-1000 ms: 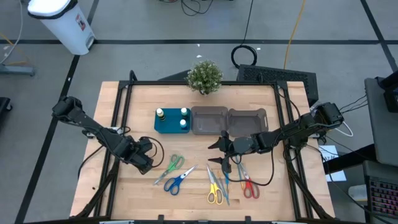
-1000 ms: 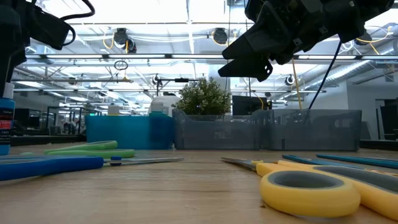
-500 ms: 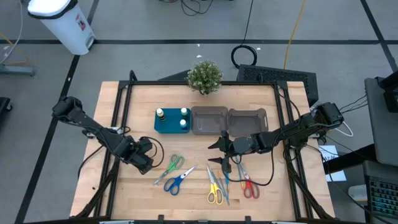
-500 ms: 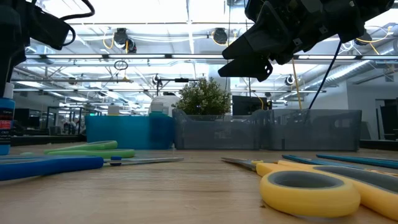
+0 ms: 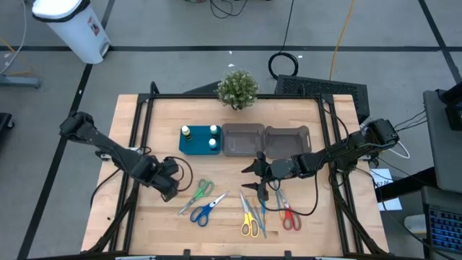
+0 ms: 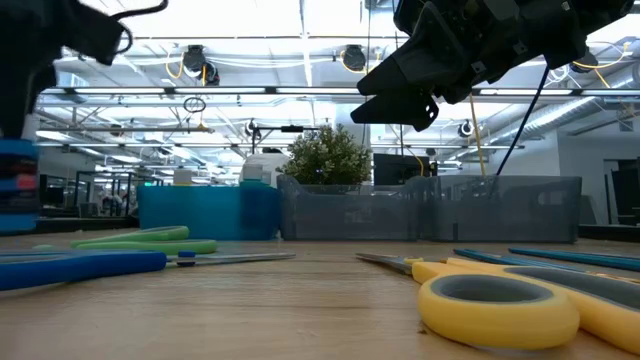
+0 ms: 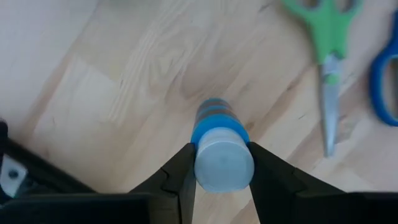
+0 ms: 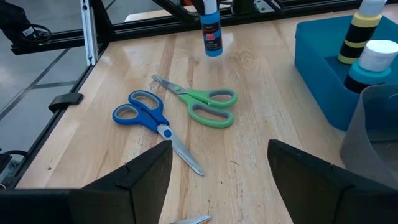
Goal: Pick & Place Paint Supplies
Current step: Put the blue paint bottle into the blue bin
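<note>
Left claw (image 7: 219,163) grips blue bottle (image 7: 219,149); teal tray (image 5: 196,144) holds three bottles.

four scissors (image 5: 202,189), four white-capped bottles (image 5: 213,142), two grey bins (image 5: 242,139), one teal tray (image 5: 196,146), one potted plant (image 5: 237,89) on a table (image 5: 216,231).

Looking like a robotics lab or industrial test bay: a wooden table (image 5: 159,115) is sitting in a black frame (image 5: 137,137) on a grey floor (image 5: 404,43) with dark tape lines (image 5: 180,48), cables (image 5: 286,63) trailing behind it. The low view is showing a big open hall beyond, with ceiling trusses (image 6: 250,95), strip lights (image 6: 302,20) and hanging fans (image 6: 194,60). A white bin (image 5: 72,27) is standing off the corner.
</note>
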